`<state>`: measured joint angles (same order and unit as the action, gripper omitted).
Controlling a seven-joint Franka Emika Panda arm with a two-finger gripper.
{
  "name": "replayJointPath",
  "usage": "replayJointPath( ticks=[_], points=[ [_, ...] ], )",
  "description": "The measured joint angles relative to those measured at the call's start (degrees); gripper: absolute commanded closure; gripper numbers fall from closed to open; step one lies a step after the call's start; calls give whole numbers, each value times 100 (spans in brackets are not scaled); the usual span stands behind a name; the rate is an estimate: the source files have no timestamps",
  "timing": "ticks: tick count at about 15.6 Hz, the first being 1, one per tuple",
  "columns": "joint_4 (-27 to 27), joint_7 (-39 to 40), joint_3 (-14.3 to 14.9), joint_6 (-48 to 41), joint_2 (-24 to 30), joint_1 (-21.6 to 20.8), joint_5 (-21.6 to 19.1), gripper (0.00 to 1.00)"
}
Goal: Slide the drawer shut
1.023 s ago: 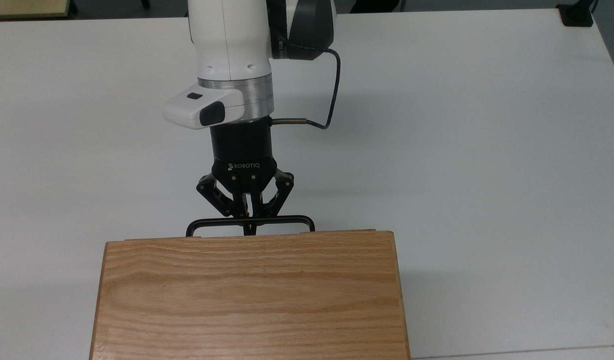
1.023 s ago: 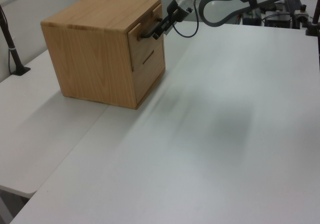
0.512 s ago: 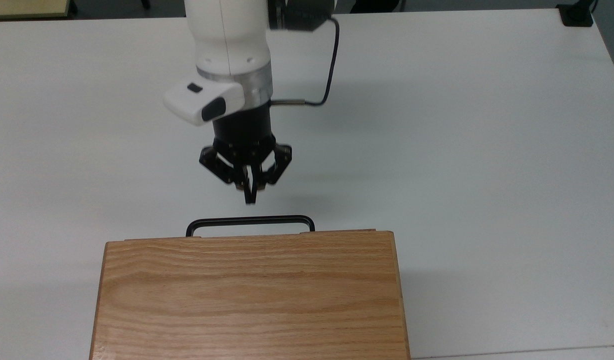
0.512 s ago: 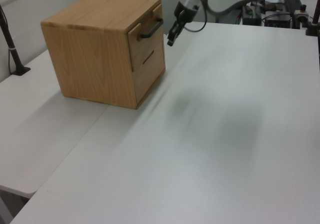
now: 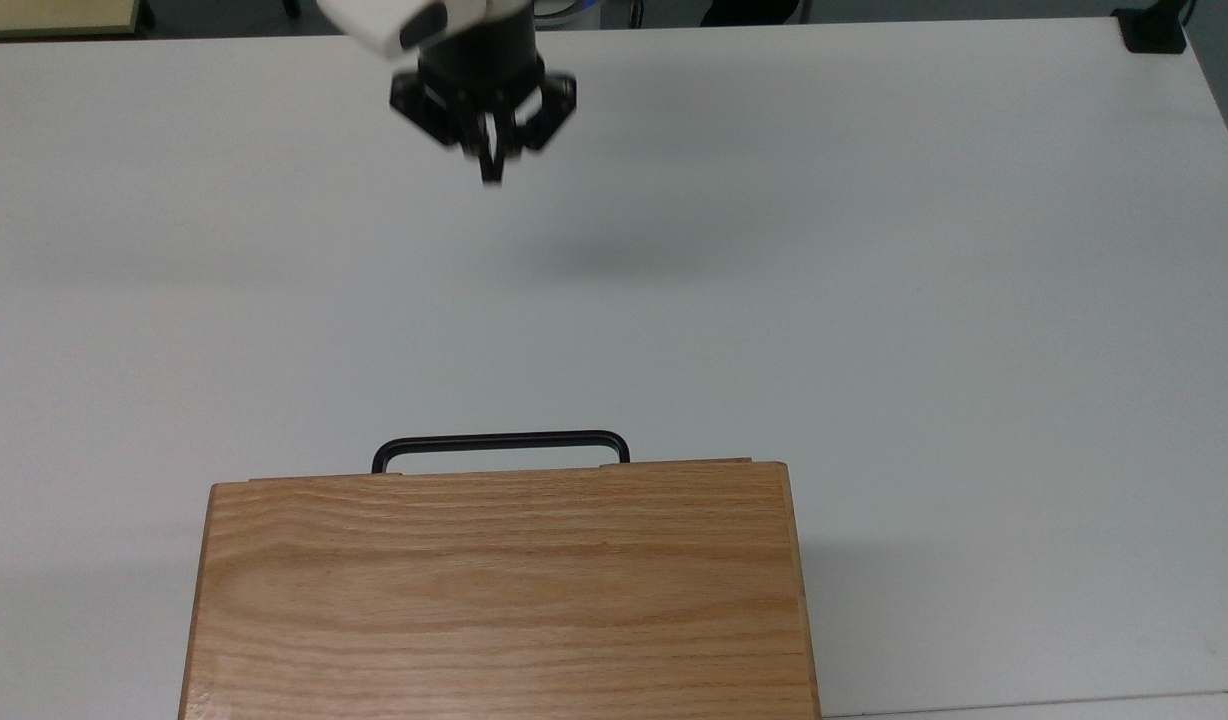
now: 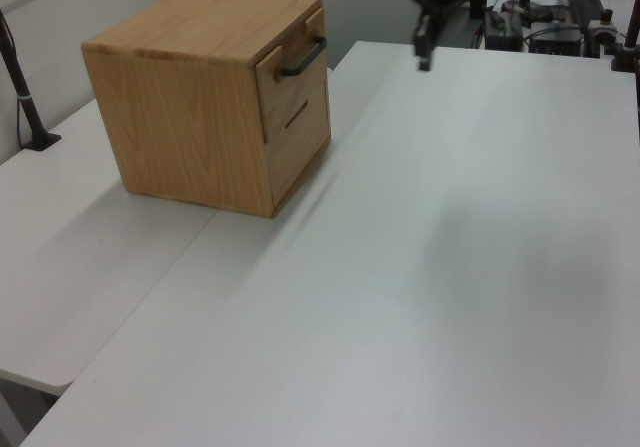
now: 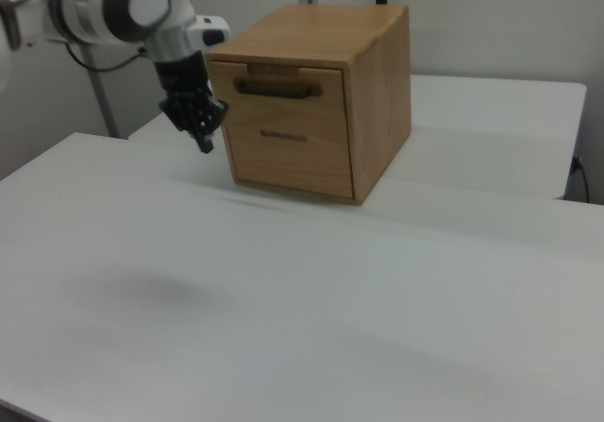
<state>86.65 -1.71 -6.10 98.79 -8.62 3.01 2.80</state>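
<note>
The drawer (image 7: 321, 106) is the upper one in the oak cabinet (image 7: 377, 82), and its front panel lies close against the cabinet face. Its black bar handle (image 5: 501, 440) sticks out past the cabinet top (image 5: 499, 590) in the top view; in the left view the handle (image 6: 303, 57) stands free. My gripper (image 5: 491, 176) hangs far from the handle, near the top view's top edge, shut with nothing between its fingers. In the right view the gripper (image 7: 205, 142) is to the left of the cabinet, above the table. In the left view the gripper (image 6: 425, 57) is to the right of the cabinet.
The cabinet stands on a wide white table (image 5: 874, 300). A second drawer front (image 7: 293, 158) with a slot pull sits under the top one. A black clamp (image 5: 1154, 30) sits at the table's far corner. More gear (image 6: 560, 17) stands behind the table in the left view.
My gripper has left the handle and drawn well back toward the top view's top edge, still shut. The drawer and cabinet have not visibly moved.
</note>
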Motion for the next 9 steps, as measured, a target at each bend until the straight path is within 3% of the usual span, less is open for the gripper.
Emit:
replayJointPath(
  ticks=[4, 6, 9],
  points=[
    [219, 0, 643, -632, 581, -563, 0, 99],
    [426, -1, 800, -637, 789, -778, -1, 96],
    [630, -4, 848, -637, 1003, -850, -2, 61]
  ],
)
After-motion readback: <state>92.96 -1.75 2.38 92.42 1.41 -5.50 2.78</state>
